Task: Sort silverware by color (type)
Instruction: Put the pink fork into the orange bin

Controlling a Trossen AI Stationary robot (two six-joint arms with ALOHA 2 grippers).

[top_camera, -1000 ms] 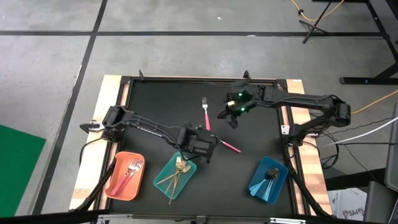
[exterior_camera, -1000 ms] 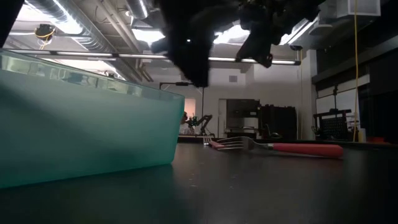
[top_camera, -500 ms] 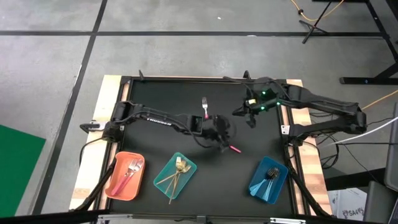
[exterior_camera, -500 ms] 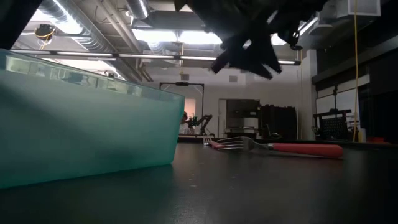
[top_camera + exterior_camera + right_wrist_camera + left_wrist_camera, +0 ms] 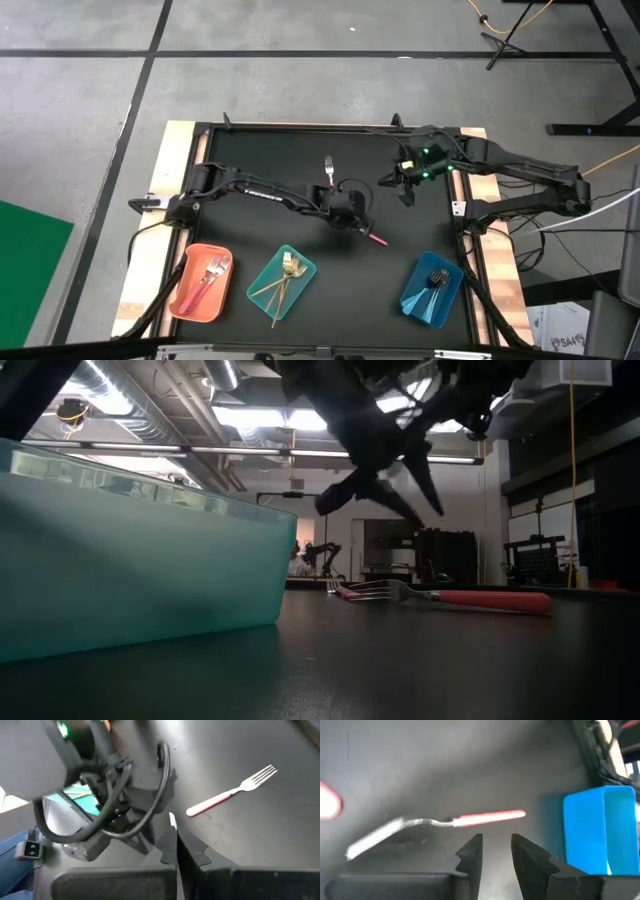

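A pink-handled fork [image 5: 455, 821] lies flat on the black table near its middle; in the high view only its handle end [image 5: 377, 239] shows past my left gripper [image 5: 357, 217]. That gripper [image 5: 496, 840] hovers open just over the fork, tilted downward, its fingertips short of the handle. The low view shows this fork [image 5: 450, 599] lying under the gripper. A second pink-handled fork [image 5: 329, 176] lies farther back on the table [image 5: 232, 790]. My right gripper [image 5: 403, 189] is shut, holds nothing, and is raised near the table's far right [image 5: 175, 845].
Three trays stand along the near edge. An orange one [image 5: 200, 283] holds pink-handled pieces, a teal one [image 5: 283, 279] holds gold pieces, and a blue one [image 5: 431, 289] holds light-blue-handled pieces. The teal tray's wall [image 5: 130, 560] fills the low view's left side.
My left gripper has moved a short way from beside the teal tray toward the table's right and far side, sunk a little, rolled and tipped downward, and now stands over the pink fork. My right gripper has drawn back toward the right edge and risen. Neither fork has moved.
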